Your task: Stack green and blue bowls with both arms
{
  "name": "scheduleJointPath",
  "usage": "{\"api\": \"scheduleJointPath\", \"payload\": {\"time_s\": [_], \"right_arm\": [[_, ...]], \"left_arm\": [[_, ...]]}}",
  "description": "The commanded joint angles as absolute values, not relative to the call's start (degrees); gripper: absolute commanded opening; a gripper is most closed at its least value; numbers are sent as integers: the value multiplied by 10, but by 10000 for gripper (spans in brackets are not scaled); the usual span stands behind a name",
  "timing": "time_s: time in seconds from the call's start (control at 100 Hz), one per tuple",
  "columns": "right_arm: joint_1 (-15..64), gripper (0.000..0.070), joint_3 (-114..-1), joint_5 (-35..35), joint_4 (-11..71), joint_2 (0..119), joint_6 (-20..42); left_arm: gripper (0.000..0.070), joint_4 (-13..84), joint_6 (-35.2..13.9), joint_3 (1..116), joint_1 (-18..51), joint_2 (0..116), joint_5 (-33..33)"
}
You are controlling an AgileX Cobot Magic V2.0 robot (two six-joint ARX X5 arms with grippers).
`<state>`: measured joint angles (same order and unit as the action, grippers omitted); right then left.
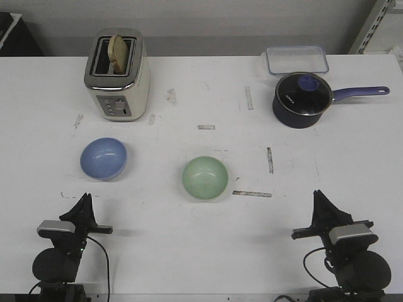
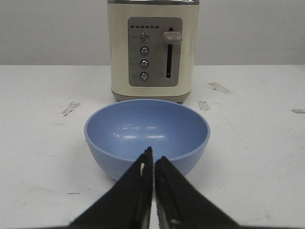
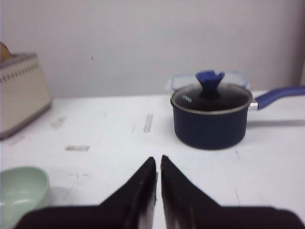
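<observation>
The blue bowl (image 1: 103, 158) sits upright on the white table at the left; it also shows in the left wrist view (image 2: 147, 133). The green bowl (image 1: 205, 178) sits upright near the table's middle, apart from the blue one, and its edge shows in the right wrist view (image 3: 21, 191). My left gripper (image 1: 85, 200) (image 2: 154, 155) is shut and empty, low at the front left, just short of the blue bowl. My right gripper (image 1: 317, 195) (image 3: 157, 160) is shut and empty at the front right, well right of the green bowl.
A cream toaster (image 1: 118, 74) with bread in it stands behind the blue bowl. A dark blue saucepan (image 1: 303, 99) with a glass lid and a clear lidded box (image 1: 296, 60) stand at the back right. Tape marks dot the table.
</observation>
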<state>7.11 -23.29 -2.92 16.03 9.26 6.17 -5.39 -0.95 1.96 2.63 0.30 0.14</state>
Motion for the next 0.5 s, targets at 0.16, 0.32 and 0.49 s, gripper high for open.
{"api": "scheduleJointPath", "payload": {"time_s": [0.16, 0.32, 0.49], "right_arm": [[72, 6, -233, -28, 154, 74, 57], [72, 6, -233, -30, 152, 74, 61], [72, 6, -233, -30, 152, 74, 60]], "left_arm": [[2, -61, -7, 7, 25, 2, 2], [2, -61, -7, 7, 25, 2, 2], [2, -62, -6, 7, 25, 2, -1]]}}
